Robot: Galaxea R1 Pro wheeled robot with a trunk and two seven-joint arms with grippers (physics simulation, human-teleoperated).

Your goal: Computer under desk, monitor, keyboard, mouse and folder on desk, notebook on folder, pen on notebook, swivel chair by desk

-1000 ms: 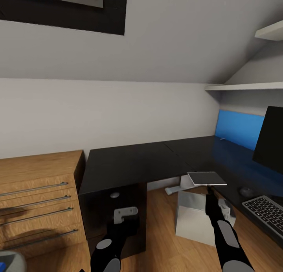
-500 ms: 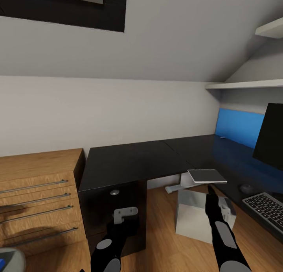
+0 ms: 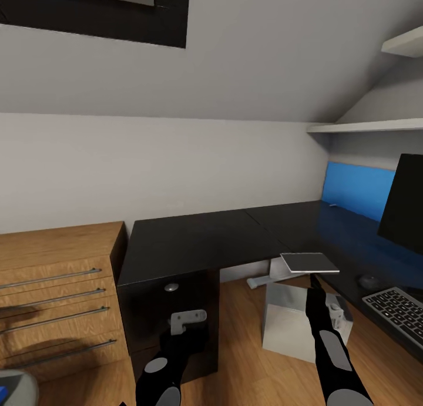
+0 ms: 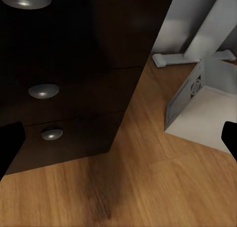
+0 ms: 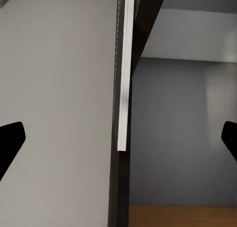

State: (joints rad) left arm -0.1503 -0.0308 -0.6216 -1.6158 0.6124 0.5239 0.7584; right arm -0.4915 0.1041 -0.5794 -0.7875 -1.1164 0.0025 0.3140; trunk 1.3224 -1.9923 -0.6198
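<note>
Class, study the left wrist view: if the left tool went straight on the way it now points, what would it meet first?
Most likely the wooden floor, which lies mid-view between the dark drawer pedestal and the grey computer. Depth is unclear, so the pedestal's corner might come first.

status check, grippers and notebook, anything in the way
Right gripper holds notebook flat above desk edge. Left gripper low by drawer pedestal, open. Path to desktop clear.

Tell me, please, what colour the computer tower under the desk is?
Light grey; the computer tower shows best in the head view.
</note>
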